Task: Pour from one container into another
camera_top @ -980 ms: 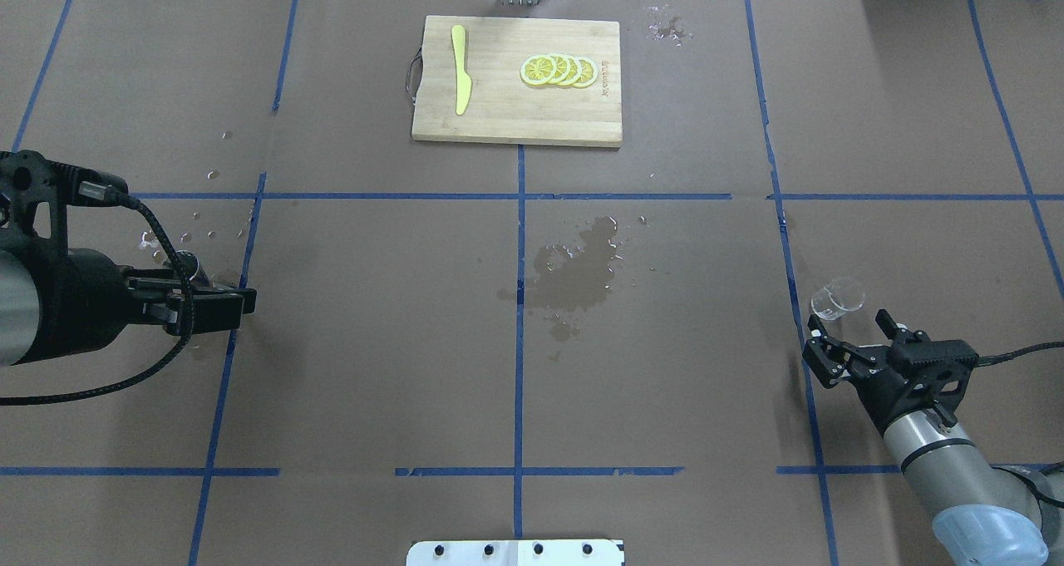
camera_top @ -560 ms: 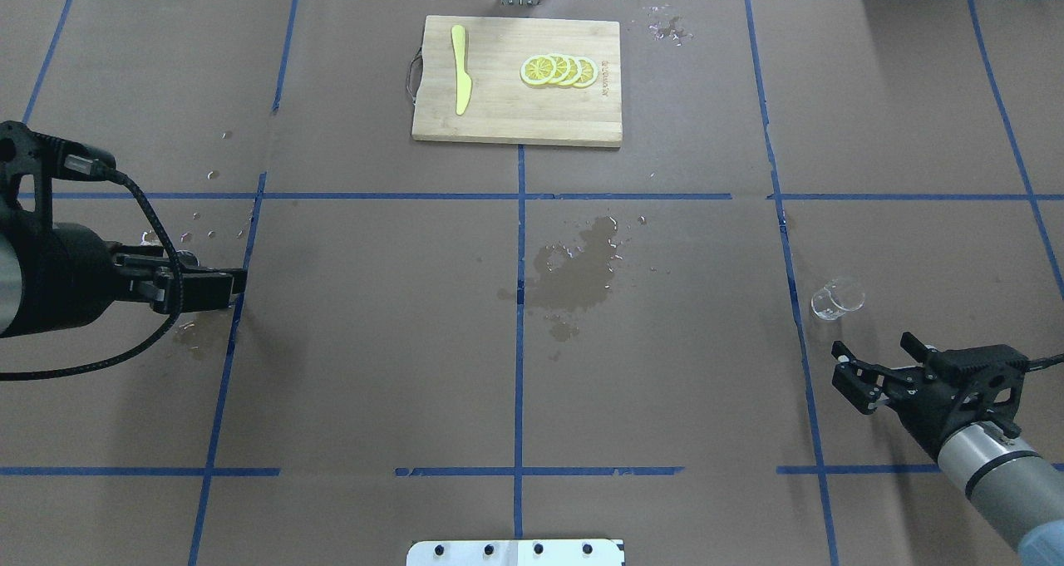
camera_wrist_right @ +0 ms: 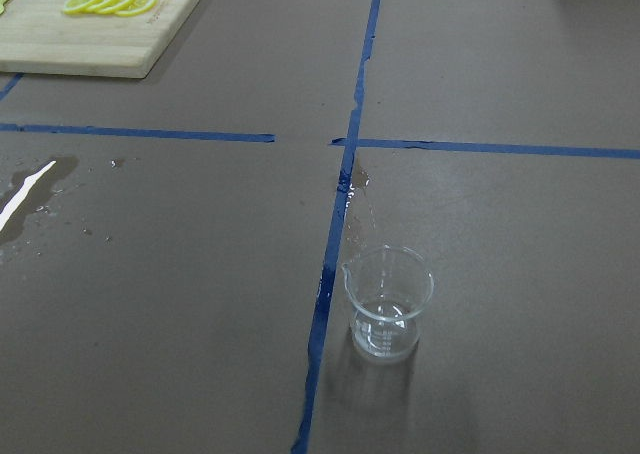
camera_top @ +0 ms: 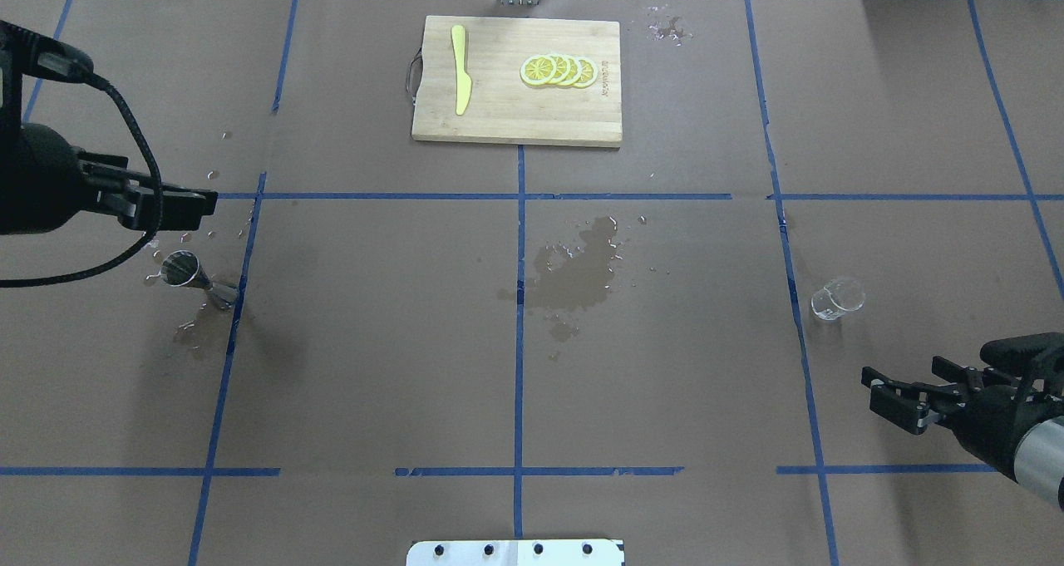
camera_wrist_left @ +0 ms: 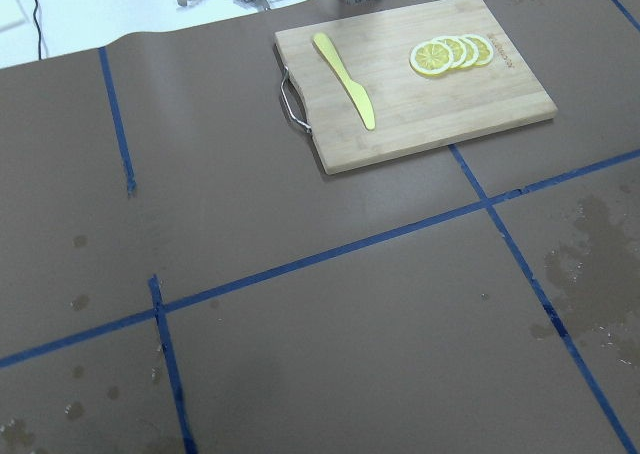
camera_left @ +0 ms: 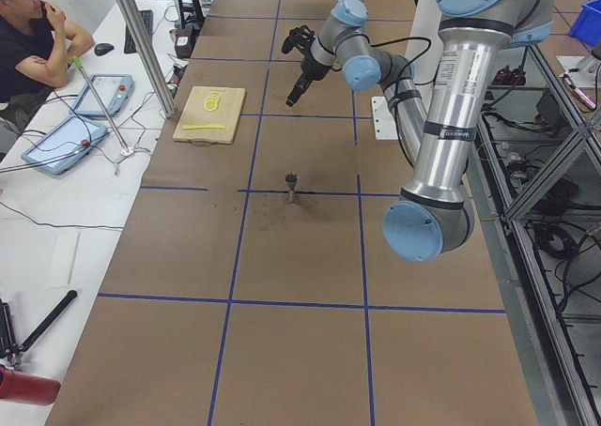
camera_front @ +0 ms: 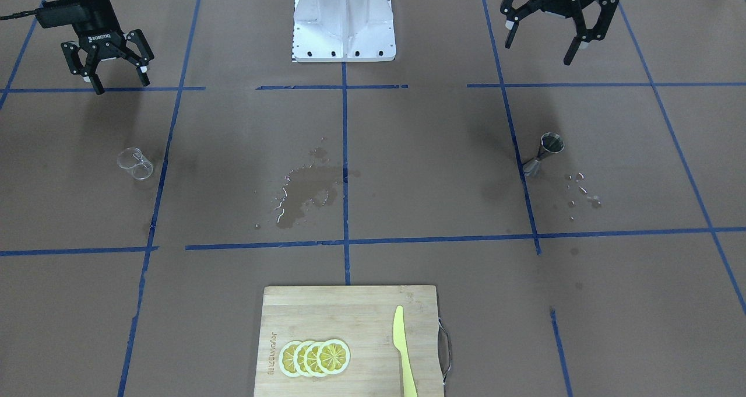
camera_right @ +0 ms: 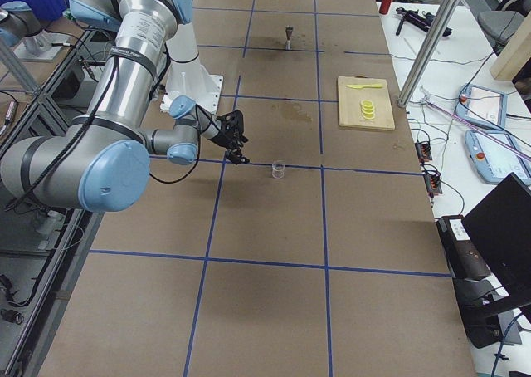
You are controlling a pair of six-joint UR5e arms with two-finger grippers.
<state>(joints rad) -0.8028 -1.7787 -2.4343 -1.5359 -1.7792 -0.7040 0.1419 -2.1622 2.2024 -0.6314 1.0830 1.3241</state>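
Both vessels stood upright and unheld on the brown-papered counter [camera_top: 374, 342], well apart. The glass cup [camera_top: 837, 298] sat on the robot's right side beside a blue tape line. The jigger [camera_top: 189, 273] sat far over on its left, with scattered droplets [camera_front: 583, 190] just beside it. The right gripper [camera_front: 119, 82] hung back from the cup toward the robot's base, its fingers [camera_front: 93, 81] spread apart and empty. The left gripper [camera_front: 542, 44] hung likewise clear of the jigger, its fingers [camera_front: 510, 32] also spread on nothing. In the right wrist view the cup [camera_wrist_right: 388, 304] looked nearly empty, with perhaps a thin film of liquid at its bottom. Whether the jigger held anything could not be made out from where it stood. A wet patch [camera_top: 582, 271] darkened the middle of the counter between the two vessels. On this evidence the pour appeared to be finished and both vessels set down, though a fresh attempt about to begin could not be excluded. In that case, the next move would call for the right gripper to descend squarely around the cup wall. It would then have to close gently and carry the cup level across the counter to the jigger's small mouth.
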